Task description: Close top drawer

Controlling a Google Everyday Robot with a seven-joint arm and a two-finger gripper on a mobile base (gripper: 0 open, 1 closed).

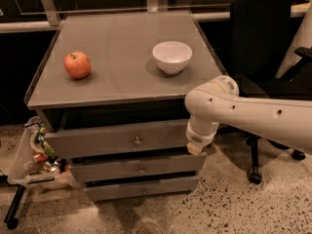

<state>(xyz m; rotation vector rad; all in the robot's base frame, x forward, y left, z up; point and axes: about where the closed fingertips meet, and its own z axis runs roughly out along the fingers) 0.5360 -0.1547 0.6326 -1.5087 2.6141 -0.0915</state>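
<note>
The top drawer (107,139) is the uppermost of three grey fronts, with a small round metal knob (137,141) at its centre. It stands pulled out a little, with a dark gap between it and the grey tabletop (122,43). My gripper (194,148) hangs from the white arm (243,113), which comes in from the right. It sits at the right end of the top drawer front, at about its lower edge, and seems to touch it.
A red apple (77,65) and a white bowl (172,57) stand on the tabletop. Two more knobbed drawers (139,168) lie below. A bin with litter (36,155) stands at the left, and a black office chair (263,43) at the right.
</note>
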